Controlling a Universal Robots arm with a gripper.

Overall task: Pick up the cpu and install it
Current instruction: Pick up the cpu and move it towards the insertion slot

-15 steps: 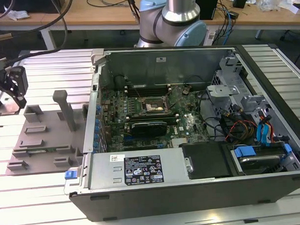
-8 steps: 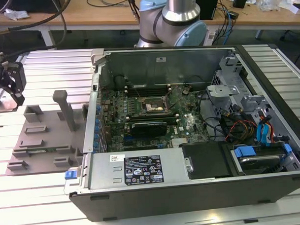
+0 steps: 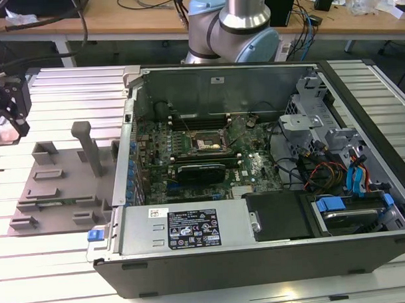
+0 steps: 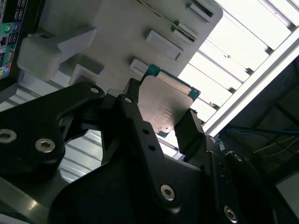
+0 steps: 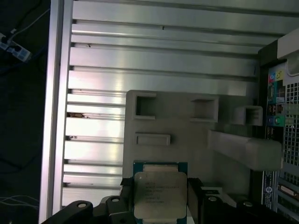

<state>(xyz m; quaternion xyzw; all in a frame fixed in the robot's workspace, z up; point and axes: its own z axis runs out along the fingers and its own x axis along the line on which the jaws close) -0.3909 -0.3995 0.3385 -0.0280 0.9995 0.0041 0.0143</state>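
Gripping the cpu (image 4: 163, 105) by two opposite edges, your gripper (image 4: 161, 121) has its black fingers (image 4: 132, 106) closed on the chip. The dull silver lid faces the camera in both wrist views, and a thin green rim shows around it. Just behind the chip in the first wrist view lies the pale grey fixture plate (image 5: 163, 121) with its raised blocks and shallow pockets. The chip hangs clear of the plate. Under the plate runs the slatted aluminium table (image 5: 140, 51).

In the exterior view you find the gripper (image 3: 8, 108) at about nine o'clock, at the frame's edge. The fixture plate sits at roughly four o'clock from it, between it and the open computer case (image 3: 259, 246). Inside the case, the black-framed motherboard socket (image 3: 205, 143) lies at about three o'clock from the gripper and well apart from it, with nothing seated in its opening. The arm's base (image 3: 241, 20) stands at twelve o'clock of the case, just behind its rear wall.
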